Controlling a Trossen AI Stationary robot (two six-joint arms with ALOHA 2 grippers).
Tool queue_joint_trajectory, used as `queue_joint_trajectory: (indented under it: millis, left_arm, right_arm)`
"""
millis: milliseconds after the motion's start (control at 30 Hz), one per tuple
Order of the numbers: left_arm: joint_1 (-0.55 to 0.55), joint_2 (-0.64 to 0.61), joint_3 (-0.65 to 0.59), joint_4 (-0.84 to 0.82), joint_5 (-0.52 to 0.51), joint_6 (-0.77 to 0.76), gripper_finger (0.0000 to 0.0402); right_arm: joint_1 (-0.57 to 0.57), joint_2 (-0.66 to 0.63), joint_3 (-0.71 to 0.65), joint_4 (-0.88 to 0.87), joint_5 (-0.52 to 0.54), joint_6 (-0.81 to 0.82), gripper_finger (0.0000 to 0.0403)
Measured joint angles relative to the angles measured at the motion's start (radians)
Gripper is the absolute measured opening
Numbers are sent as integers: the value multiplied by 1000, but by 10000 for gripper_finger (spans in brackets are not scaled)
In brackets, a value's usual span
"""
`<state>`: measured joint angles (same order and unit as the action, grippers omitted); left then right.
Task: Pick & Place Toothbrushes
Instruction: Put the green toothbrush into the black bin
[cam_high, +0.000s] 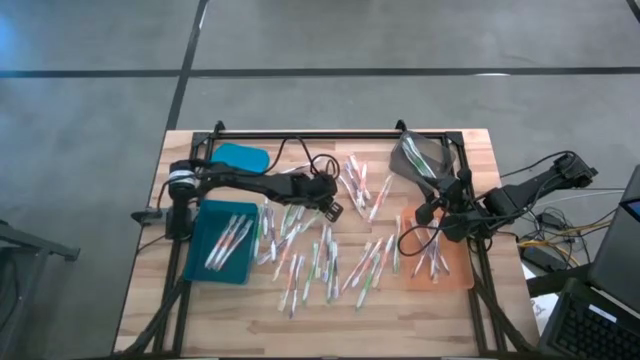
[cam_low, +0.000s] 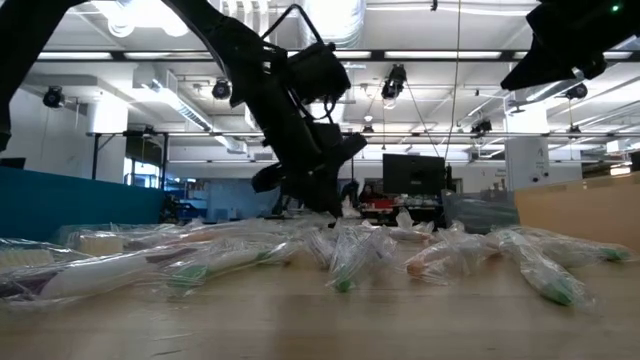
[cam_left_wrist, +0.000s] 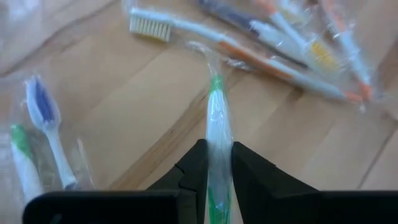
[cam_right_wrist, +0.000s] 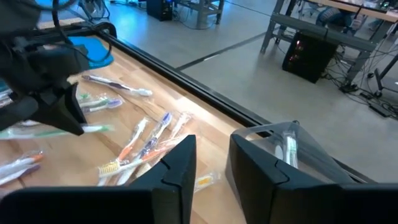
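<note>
Over the middle of the wooden table (cam_high: 330, 320), the left arm reaches out from the table's left edge, stretched nearly flat across the teal tray (cam_high: 226, 243), with the left gripper (cam_high: 329, 207) down among the scattered toothbrushes (cam_high: 330, 260). In the left wrist view its dark fingers (cam_left_wrist: 198, 167) are pinched on a green-and-white wrapped toothbrush (cam_left_wrist: 218, 134), which runs straight out between them. The right arm comes in from the right side, bent at the elbow, its right gripper (cam_high: 430, 213) raised above the orange tray (cam_high: 455, 275); its jaws stand apart with nothing between them in the right wrist view. More toothbrushes lie in both trays. A clear bin (cam_high: 420, 160) sits behind the orange tray. No legible writing shows on any wrapper.
</note>
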<state>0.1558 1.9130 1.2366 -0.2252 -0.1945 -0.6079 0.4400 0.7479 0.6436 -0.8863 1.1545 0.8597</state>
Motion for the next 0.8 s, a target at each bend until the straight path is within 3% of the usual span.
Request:
queue_joint_trajectory:
  millis: [333,533,800]
  left_arm:
    - [-1,-61,0,144,-3,86,63]
    - [-2,-98,0,235,34,136,62]
    - [-2,-104,0,483,214,271,62]
  right_arm:
    - [0,1,-10,3,-3,0,64]
    - [-1,6,-10,11,-34,3,75]
    - [0,27,-12,72,-117,-20,119]
